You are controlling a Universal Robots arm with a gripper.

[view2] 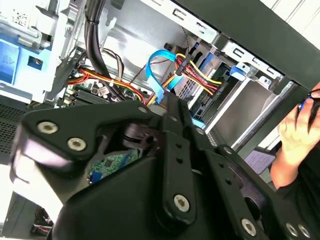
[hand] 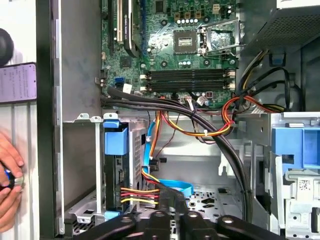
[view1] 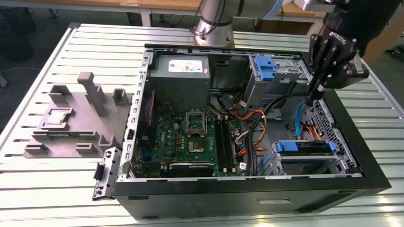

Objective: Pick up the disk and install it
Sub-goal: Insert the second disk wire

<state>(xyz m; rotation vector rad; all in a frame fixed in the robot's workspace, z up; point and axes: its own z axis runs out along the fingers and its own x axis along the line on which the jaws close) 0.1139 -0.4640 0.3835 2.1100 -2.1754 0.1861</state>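
Note:
The disk (view1: 303, 147) lies in the drive cage at the near corner of the open computer case (view1: 252, 194), on the exterior view's right. Blue carrier rails run along its top. In the first wrist view the disk (hand: 119, 170) is seen edge-on under a blue carrier tab, with red, yellow and black wires running to its end. My black gripper (view1: 312, 97) hangs above the case's side wall, beyond the cage and apart from the disk. Its fingers are shut with a light-blue flat cable between them. Both wrist views show the gripper (hand: 171, 200) (view2: 172, 105) holding the light-blue flat cable (hand: 172, 189).
A tall blue latch (view1: 265, 68) stands in the far bay. Thick black cables (hand: 200, 112) and orange wires cross the case beside the motherboard (view1: 189, 137). A grey fixture (view1: 75, 123) holding a small silver chip sits on the table at the exterior view's left. A person's hand (hand: 7, 175) rests outside the case wall.

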